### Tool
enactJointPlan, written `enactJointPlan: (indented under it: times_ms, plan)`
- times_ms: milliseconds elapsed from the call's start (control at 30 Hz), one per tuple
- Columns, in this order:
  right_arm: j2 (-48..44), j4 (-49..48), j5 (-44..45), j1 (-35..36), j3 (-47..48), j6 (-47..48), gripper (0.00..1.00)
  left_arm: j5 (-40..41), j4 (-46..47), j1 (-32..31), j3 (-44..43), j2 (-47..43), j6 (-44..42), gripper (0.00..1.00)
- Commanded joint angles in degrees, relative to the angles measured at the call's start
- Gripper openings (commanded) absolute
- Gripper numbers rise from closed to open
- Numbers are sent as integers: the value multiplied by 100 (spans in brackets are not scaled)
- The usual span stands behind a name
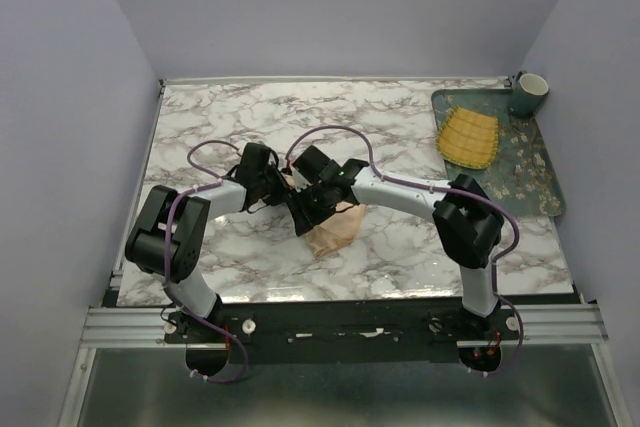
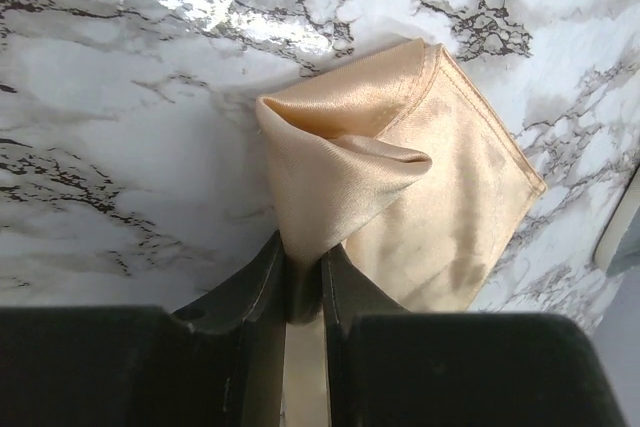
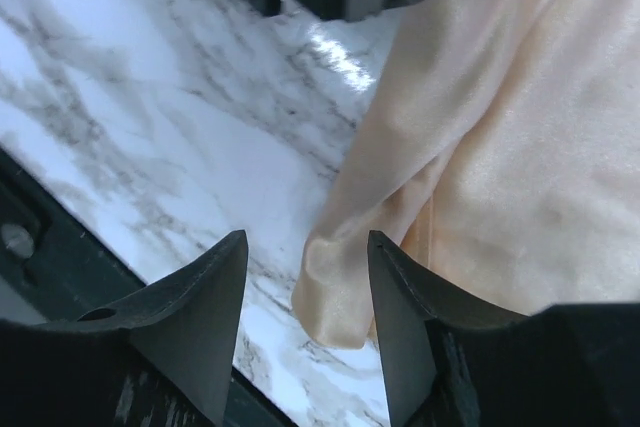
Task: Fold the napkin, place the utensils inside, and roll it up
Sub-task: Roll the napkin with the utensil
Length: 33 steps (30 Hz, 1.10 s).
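Top external view: napkin (image 1: 336, 231) lay partly bunched on the marble table (image 1: 420, 257), near the middle and a little toward the near edge. Both arms reached inward and met over it. A teal tray (image 1: 532, 152) sat at the far right corner, well apart from the napkin, with a yellow checked cloth (image 1: 468, 137) on it and a cup (image 1: 528, 94) at its far end. No utensils could be made out in this view.

Left wrist view: left gripper (image 2: 303, 253) was clenched on the napkin, with a gathered fold of peach fabric pinched between its two fingers (image 2: 262, 277). The pinched part rose off the table as a rounded, lifted flap. The rest of the cloth lay flat beyond it, its hemmed edge and one corner resting on the marble.

Right wrist view: right gripper (image 3: 307, 243) was released, jaws standing apart and clamping nothing. A drooping fold of the napkin hung just beside its right-hand finger (image 3: 400, 307), partly within the gap. Whether the cloth touched that finger could not be told.
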State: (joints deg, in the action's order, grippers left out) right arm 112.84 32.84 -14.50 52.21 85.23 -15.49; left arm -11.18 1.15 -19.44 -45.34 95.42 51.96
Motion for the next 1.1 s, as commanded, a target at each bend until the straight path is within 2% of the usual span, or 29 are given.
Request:
enactJointPlan:
  times_ms: [0,67,233,433,567,1067]
  plan:
    - [186,-401,1414,255,11,-490,58,90,-554,37,342,109,243,2]
    - [239,-463,1757,369,37,-569,51,29,-475,72,412,100,393,1]
    - [536,-498,2074,536,186,-543,51,-104,-300,116,623,91,867,0]
    - [801,-498,2364,633,433,-403,51,-121,-396,125,606,38,1061,0]
    - [976,-463,2907,764,468,-253,51,-130,-440,160,605,3,1114,0]
    - [1003,-515,3296,818,-349,-341,52,-209,-440,450,737,-41,973,0]
